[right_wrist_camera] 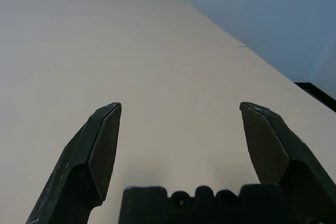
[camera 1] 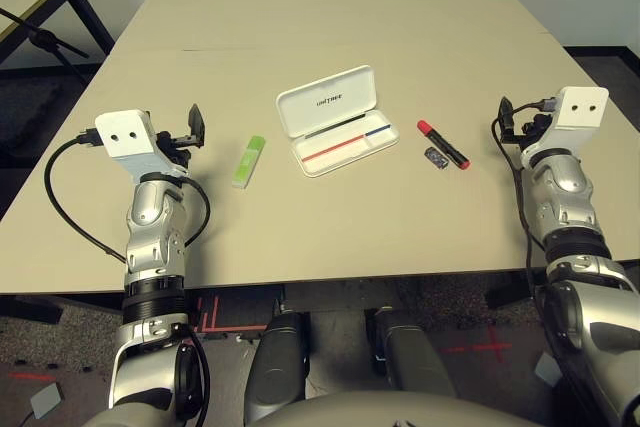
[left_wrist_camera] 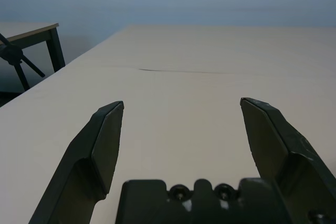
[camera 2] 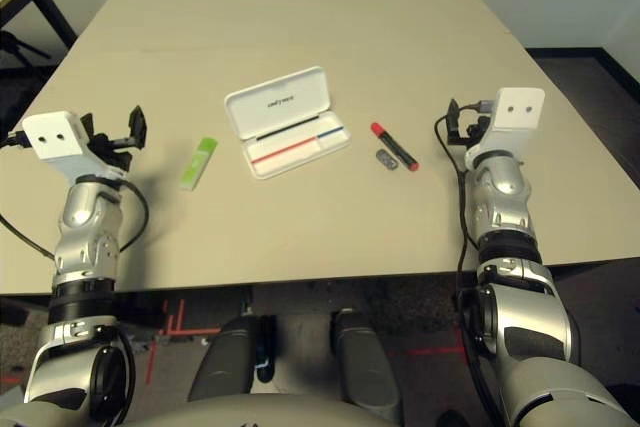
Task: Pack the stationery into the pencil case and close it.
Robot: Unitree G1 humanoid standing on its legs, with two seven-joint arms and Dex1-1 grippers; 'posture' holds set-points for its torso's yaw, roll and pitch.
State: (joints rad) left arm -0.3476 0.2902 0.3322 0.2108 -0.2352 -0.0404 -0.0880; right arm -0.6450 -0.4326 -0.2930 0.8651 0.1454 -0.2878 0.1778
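Both forearms are raised at the frame's sides; left gripper (left_wrist_camera: 181, 129) and right gripper (right_wrist_camera: 178, 129) spread wide, holding nothing. Centre frame, the pencil case (camera 1: 335, 119) lies open on the tan table (camera 1: 330, 17), highlighter (camera 1: 248, 161) left, marker (camera 1: 443, 143) and dark block (camera 1: 435, 158) right.

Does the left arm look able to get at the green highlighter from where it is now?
Probably yes. The left gripper is open, and the green highlighter lies on bare table just to its right, apart from the open pencil case, nothing between.
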